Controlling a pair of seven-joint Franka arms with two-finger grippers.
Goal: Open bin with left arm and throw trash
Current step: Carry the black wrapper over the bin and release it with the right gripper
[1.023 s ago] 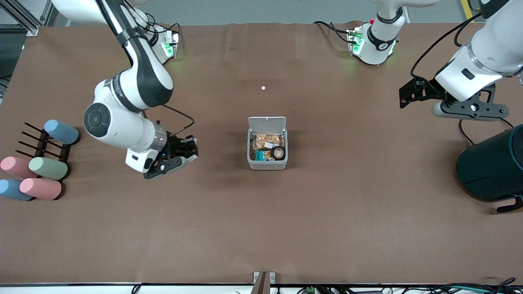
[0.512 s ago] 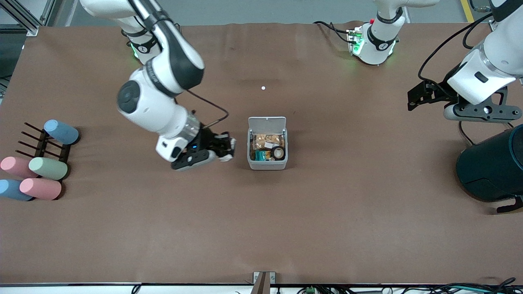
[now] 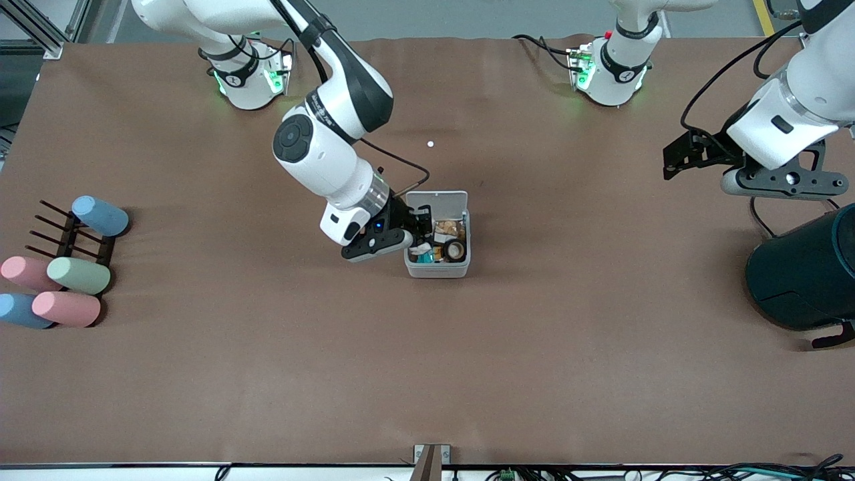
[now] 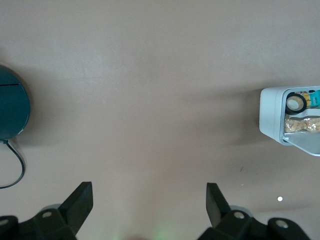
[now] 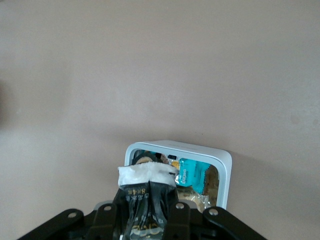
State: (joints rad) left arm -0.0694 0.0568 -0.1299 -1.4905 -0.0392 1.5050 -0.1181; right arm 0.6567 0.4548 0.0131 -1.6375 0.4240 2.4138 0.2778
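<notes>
The white bin [image 3: 437, 269] stands mid-table with its lid [image 3: 436, 200] hinged open. Inside lie a black roll with a beige centre [image 3: 456, 250], a teal wrapper [image 5: 192, 175] and snack packets. My right gripper [image 3: 419, 242] is shut on a black packet with a white end [image 5: 147, 200] and holds it over the bin's rim [image 5: 226, 165], on the side toward the right arm's end. My left gripper [image 3: 670, 162] is open and empty [image 4: 148, 200], waiting over bare table at the left arm's end. The bin also shows in the left wrist view [image 4: 272, 115]. I cannot make out the white twisted loop.
A large dark teal cylinder [image 3: 801, 274] stands at the left arm's end. Several pastel cylinders on a dark rack [image 3: 60, 274] lie at the right arm's end. A tiny white dot [image 3: 431, 143] lies farther from the front camera than the bin.
My right arm has carried the black packet from between the rack and the bin across to above the bin. My left gripper has shifted only slightly.
</notes>
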